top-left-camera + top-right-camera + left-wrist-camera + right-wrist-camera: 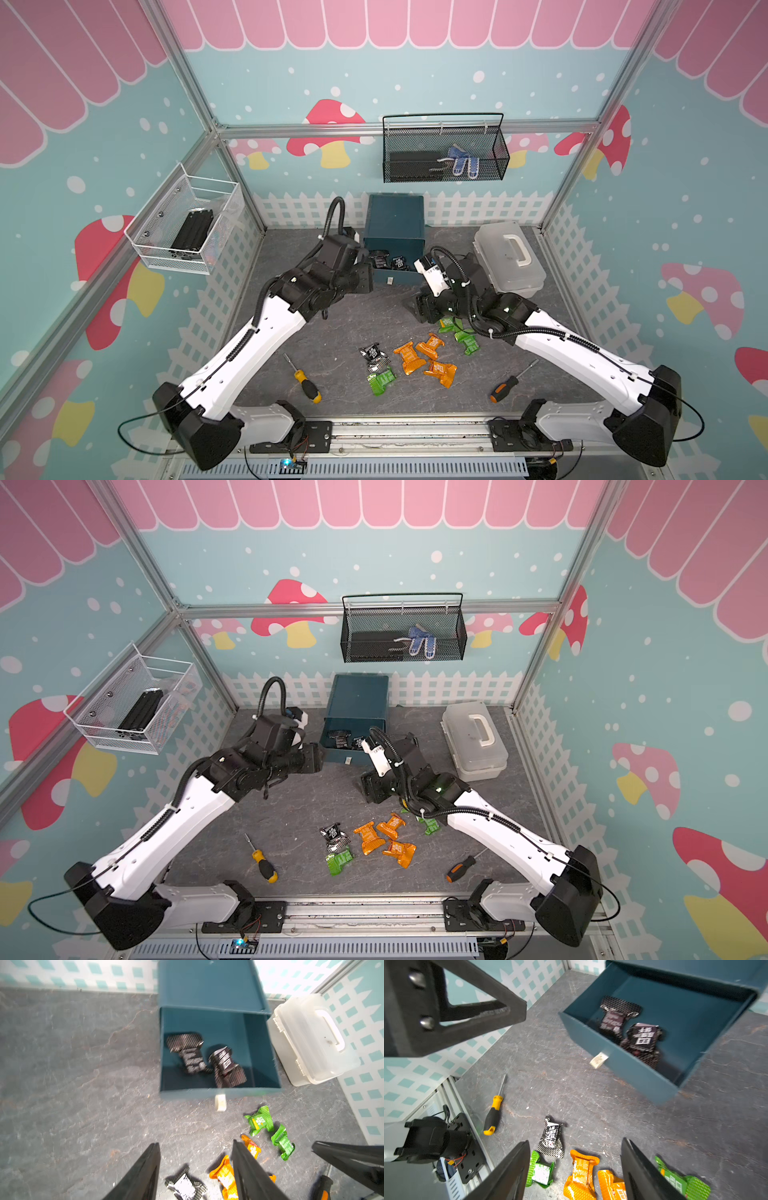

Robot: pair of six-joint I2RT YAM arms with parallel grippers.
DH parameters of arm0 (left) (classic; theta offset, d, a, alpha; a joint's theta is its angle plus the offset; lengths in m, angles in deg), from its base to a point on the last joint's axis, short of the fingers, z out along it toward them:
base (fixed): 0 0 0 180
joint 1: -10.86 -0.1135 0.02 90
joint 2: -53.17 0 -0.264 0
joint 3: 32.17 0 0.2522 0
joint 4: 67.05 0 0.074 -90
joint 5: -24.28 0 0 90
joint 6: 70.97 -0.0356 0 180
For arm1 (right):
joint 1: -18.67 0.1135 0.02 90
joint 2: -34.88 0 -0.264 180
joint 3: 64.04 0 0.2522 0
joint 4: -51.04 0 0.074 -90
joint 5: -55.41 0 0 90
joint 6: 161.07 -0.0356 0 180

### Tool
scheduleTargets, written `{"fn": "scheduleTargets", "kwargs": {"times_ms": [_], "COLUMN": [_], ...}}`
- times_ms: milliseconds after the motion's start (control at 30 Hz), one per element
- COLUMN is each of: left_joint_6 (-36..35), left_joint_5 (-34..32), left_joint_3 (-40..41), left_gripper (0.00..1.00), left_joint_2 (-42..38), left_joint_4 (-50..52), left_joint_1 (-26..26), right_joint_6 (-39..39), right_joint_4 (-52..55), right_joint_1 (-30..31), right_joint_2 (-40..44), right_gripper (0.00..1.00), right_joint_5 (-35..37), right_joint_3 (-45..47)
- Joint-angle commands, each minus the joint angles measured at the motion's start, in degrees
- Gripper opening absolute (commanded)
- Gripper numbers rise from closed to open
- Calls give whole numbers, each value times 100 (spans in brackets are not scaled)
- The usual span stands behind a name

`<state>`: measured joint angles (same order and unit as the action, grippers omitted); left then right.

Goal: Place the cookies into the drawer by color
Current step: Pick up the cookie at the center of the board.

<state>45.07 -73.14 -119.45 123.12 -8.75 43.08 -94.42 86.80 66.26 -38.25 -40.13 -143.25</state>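
Note:
The dark teal drawer cabinet [395, 220] stands at the back with one drawer [257, 1043] pulled out. Two black-silver cookies [191, 1053] [226, 1068] lie inside it. On the table in front lie one black-silver cookie [373, 356], three orange cookies [409, 358] and three green cookies [382, 380] [467, 343]. My left gripper [195, 1142] hangs open and empty left of the drawer front, above the table. My right gripper [575, 1140] is open and empty too, hovering right of the drawer front above the loose packets.
A yellow-handled screwdriver [306, 384] lies front left and an orange-handled one [505, 388] front right. A translucent white case [509, 257] sits right of the cabinet. A black mesh basket [444, 149] and a white wire basket [187, 224] hang on the walls.

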Motion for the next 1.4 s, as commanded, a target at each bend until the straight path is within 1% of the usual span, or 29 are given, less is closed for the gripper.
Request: {"fn": "scheduleTargets", "kwargs": {"times_ms": [0,33,100,200,233,267,333,400,433,500,667,767,800,867,933,1067,1167,1367], "left_joint_6": [453,602,770,878,908,932,995,1160,1235,1243,1233,1220,1168,1075,1076,1076,1054,1061], "left_joint_5": [503,537,658,713,858,1170,1928,2460,2611,2661,3061,3129,3048,2723,2540,2615,2609,2646], "left_joint_3": [1119,1567,2165,2709,2910,3096,3384,3826,4035,4290,4646,4726,4711,4677,4747,4778,4751,4749], "left_gripper": [57,57,57,58,58,58,58,58,58,58,58,58,58,58,58,58,58,58], "left_joint_2": [-697,-956,-1327,-1614,-1676,-1686,-1563,-1533,-1534,-1533,-1333,-1204,-1203,-1299,-1395,-1395,-1366,-1368], "left_joint_4": [-1294,-1653,-1910,-2016,-2174,-2383,-2660,-3184,-3408,-3551,-3890,-4057,-3963,-3691,-3645,-3684,-3668,-3654], "left_joint_1": [-114,-125,-208,-443,-609,-780,-1430,-1801,-1932,-2093,-2570,-2653,-2657,-2643,-2646,-2644,-2645,-2649], "right_joint_6": [-160,-192,-239,-240,-227,-215,-187,-191,-187,-188,-187,-188,-187,-196,-204,-213,-266,-310], "right_joint_4": [244,337,567,621,619,617,643,646,654,713,920,958,1013,1131,1139,1259,1315,1388], "right_joint_1": [308,420,621,913,984,1024,1082,1117,1142,1194,1302,1353,1365,1373,1371,1390,1417,1463], "right_joint_2": [-345,-497,-810,-1209,-1333,-1438,-1710,-1959,-2104,-2386,-3139,-3494,-3524,-3881,-4033,-4311,-4351,-4535], "right_gripper": [72,73,73,73,73,73,73,73,72,73,75,75,75,75,75,74,73,73], "right_joint_5": [473,587,762,808,788,765,675,631,588,539,477,366,341,334,315,219,327,264], "right_joint_3": [45,-18,-196,-390,-457,-513,-653,-753,-819,-955,-1445,-1689,-1784,-1936,-1989,-2175,-2131,-2115]}}
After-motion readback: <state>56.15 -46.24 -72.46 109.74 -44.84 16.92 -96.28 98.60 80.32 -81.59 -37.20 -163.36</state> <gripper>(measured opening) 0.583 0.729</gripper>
